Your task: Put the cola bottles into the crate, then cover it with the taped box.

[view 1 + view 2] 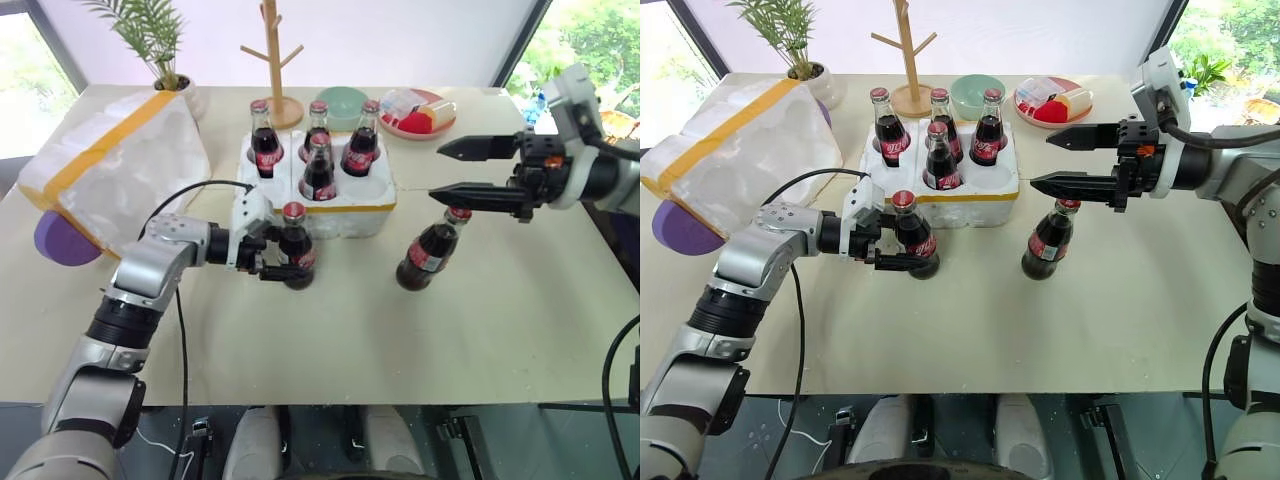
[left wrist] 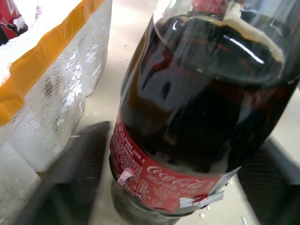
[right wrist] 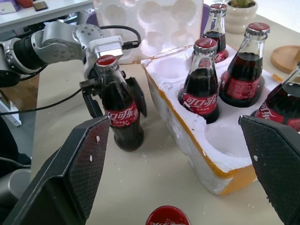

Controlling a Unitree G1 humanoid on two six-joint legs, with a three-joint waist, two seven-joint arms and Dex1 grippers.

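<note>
Left eye view: I see my left gripper (image 1: 283, 257) in the middle of the frame, its two black fingers on each side of a small glass cola bottle with a red cap (image 1: 296, 247). The fingers sit close around it, but I cannot tell if they squeeze it yet. The bottle stands on the table, just in front of the low white foam crate with the yellow band (image 1: 345, 210). Four bottles already sit in its wells. My right gripper (image 1: 473, 172) hangs wide open at the right, just above another bottle (image 1: 432, 248), so I guess it goes next. The big taped foam box (image 1: 110, 165) waits at the upper left.
</note>
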